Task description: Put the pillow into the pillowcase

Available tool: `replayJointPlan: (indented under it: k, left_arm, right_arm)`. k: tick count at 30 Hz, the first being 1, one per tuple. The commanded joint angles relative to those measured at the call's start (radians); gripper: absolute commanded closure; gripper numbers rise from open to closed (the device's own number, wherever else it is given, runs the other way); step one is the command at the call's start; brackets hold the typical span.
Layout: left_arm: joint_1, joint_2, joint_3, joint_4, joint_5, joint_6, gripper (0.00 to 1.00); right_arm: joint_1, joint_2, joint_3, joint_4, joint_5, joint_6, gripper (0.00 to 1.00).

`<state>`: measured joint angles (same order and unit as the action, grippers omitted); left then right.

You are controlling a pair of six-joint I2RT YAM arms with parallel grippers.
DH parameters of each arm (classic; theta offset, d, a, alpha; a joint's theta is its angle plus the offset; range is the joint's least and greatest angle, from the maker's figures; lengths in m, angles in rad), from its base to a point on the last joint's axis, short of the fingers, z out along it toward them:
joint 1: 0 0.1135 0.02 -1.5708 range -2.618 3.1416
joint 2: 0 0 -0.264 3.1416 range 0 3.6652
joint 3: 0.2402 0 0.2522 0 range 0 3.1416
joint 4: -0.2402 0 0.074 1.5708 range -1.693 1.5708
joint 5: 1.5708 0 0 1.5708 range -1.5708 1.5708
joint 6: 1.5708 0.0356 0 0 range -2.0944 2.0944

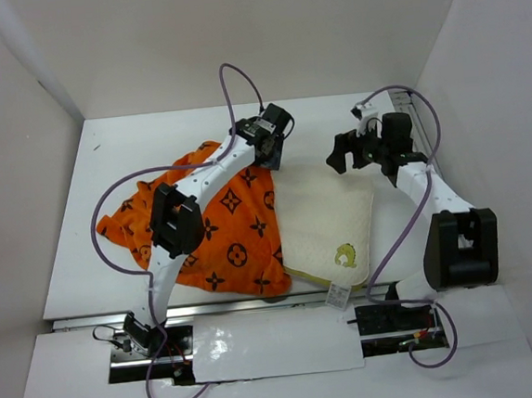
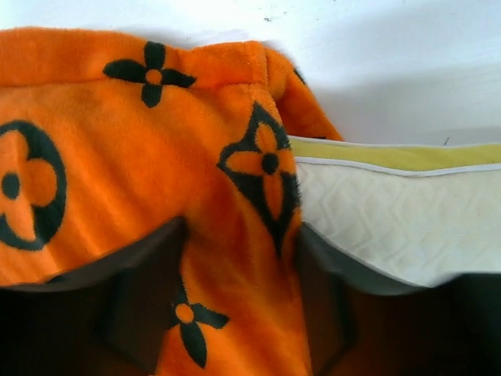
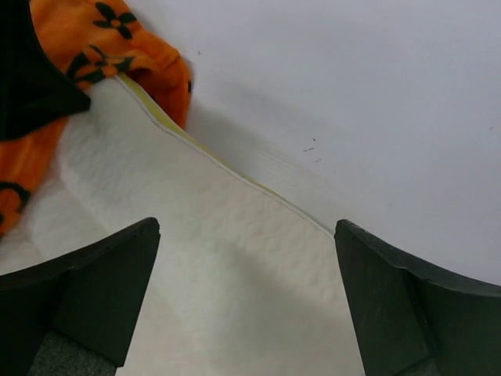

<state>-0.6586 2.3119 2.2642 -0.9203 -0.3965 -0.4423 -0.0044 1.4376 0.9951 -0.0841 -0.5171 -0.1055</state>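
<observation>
The pillow (image 1: 328,217) lies flat on the desk (image 1: 149,135), and the pillowcase (image 1: 242,243) lies crumpled against its left side, the two touching along that edge.

Our left fingers (image 2: 149,298) are at the pillow's far left corner, where the orange cloth meets it. Seen from the left wrist, they stand one on each side of a raised ridge of the pillowcase (image 2: 156,157), which fills the gap between them. They do not pinch it yet but only straddle it. The pillow (image 2: 391,227) sits just right of the right-hand finger, its yellow-green piping (image 2: 391,155) running along the far edge.

Our right fingers (image 3: 102,290) are spread wide over the pillow's far edge, holding nothing. The pillow (image 3: 235,274) shows between them, its piped edge crossing the gap on a slant, with bare desk beyond. A fold of pillowcase (image 3: 117,47) peeks in past the pillow's far left corner.
</observation>
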Motion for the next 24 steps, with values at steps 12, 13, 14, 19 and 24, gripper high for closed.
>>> replayJointPlan:
  k: [12,13,14,19,24]
  left_arm:
    - [0.04,-0.032,-0.06,0.092,0.099,0.076,1.0]
    - [0.04,-0.049,-0.071,0.092,0.099,0.089,1.0]
    - [0.04,-0.058,-0.071,0.106,0.099,0.099,1.0]
    - [0.031,-0.101,-0.025,0.144,0.165,0.125,1.0]
    - [0.022,-0.169,0.063,0.153,0.263,0.137,1.0]
  right_arm:
    - [0.181,0.328,0.139,-0.077,-0.043,-0.307,0.0]
    - [0.194,0.358,0.149,-0.077,-0.052,-0.307,0.0]
    - [0.195,0.371,0.158,-0.077,-0.066,-0.316,0.05]
    - [0.253,0.371,0.185,-0.071,-0.072,-0.312,1.0]
    - [0.323,0.134,0.084,0.082,0.015,-0.212,1.0]
